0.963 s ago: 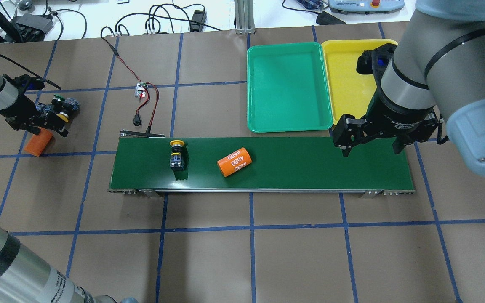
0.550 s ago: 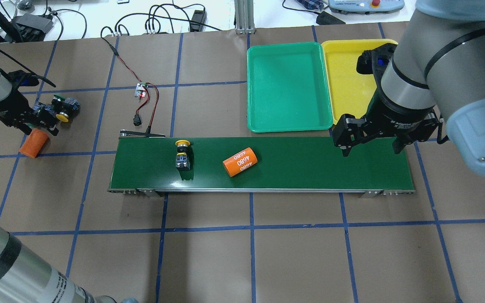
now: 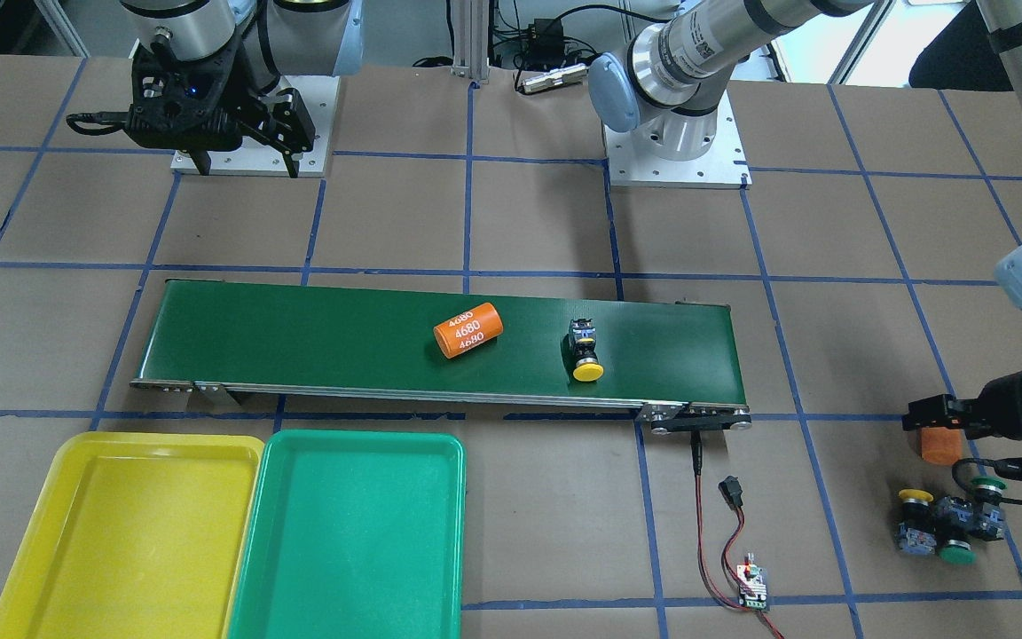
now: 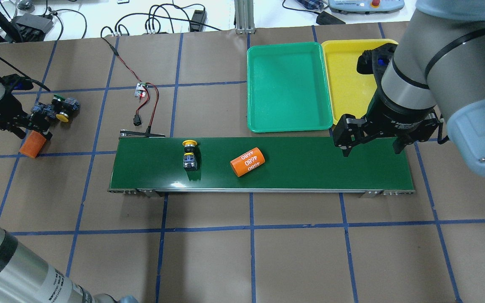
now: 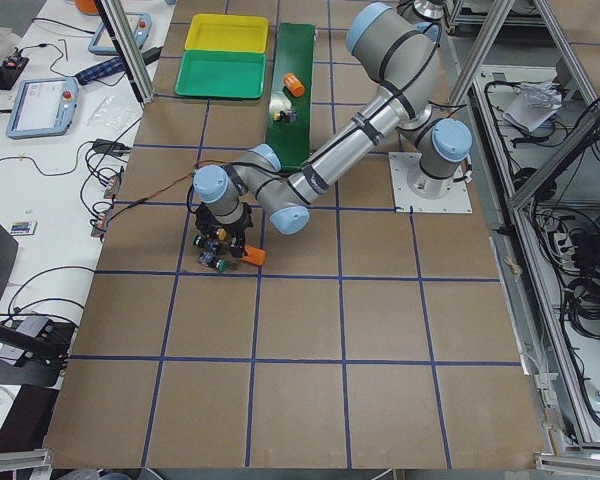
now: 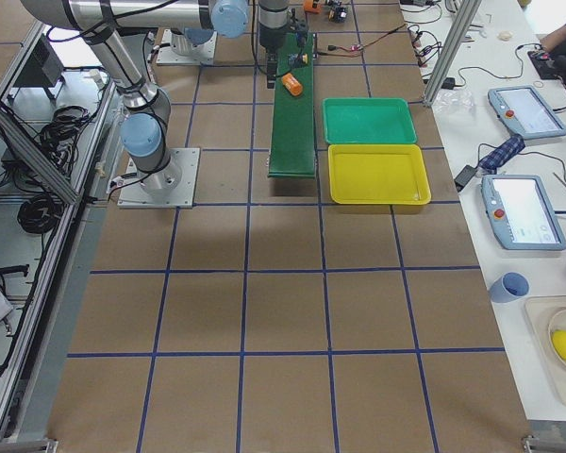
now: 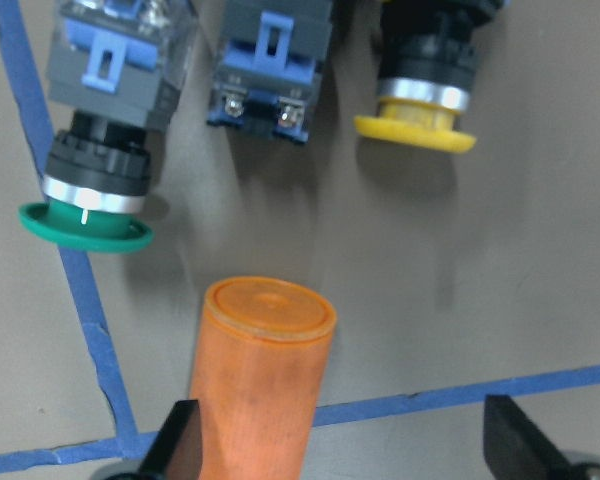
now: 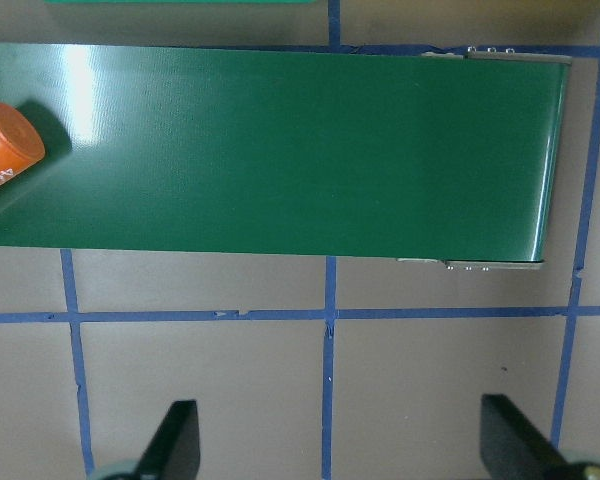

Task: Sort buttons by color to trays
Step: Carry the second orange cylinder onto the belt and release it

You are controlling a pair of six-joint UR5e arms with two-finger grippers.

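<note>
One yellow-capped button (image 4: 190, 155) (image 3: 584, 349) lies on its side on the dark-green conveyor belt (image 4: 310, 168). Three more buttons (image 4: 57, 110) sit clustered on the table at far left: two green-capped (image 7: 90, 215) (image 3: 955, 555) and one yellow-capped (image 7: 420, 125) (image 3: 915, 495). My left gripper (image 4: 27, 128) (image 7: 345, 450) is open just short of that cluster, with an orange cylinder (image 7: 265, 370) (image 4: 31, 144) lying between its fingers, against one of them. My right gripper (image 4: 371, 147) (image 8: 345, 450) hangs open and empty over the belt's right end. The green tray (image 4: 286, 84) and yellow tray (image 4: 347, 84) are both empty.
An orange cylinder marked 4680 (image 4: 248, 161) (image 8: 0, 150) lies on the belt, right of the button. A small circuit board with red and black wires (image 4: 141, 90) sits behind the belt's left end. Cables and devices line the table's far edge.
The belt has carried the yellow button and the 4680 cylinder to the right. My left gripper has drawn back to the left, away from the button cluster, and the orange cylinder barely moved.
</note>
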